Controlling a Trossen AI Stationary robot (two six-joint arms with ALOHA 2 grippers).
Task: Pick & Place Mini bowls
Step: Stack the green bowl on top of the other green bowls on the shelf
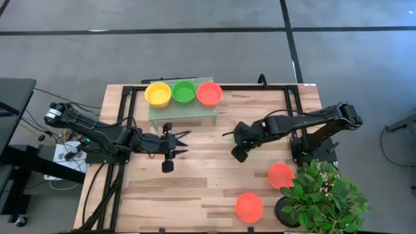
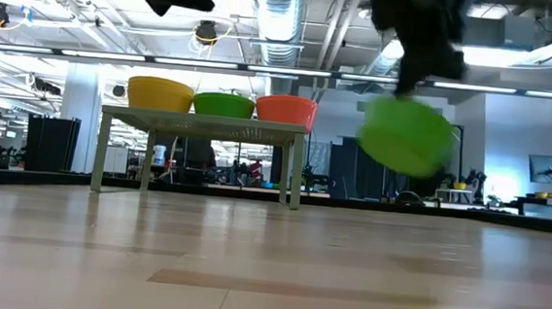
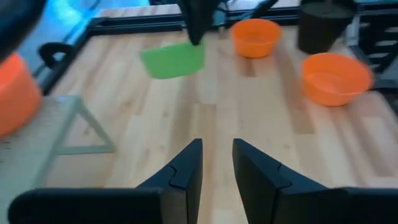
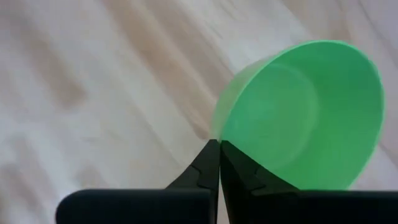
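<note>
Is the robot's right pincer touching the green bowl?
Touching. The right wrist view shows the right pincer pinched shut on the rim of the green bowl.

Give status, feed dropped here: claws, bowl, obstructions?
Right claw shut on green bowl rim, lifted off table. Left claw open, empty, mid-table. Path to rack looks clear.
</note>
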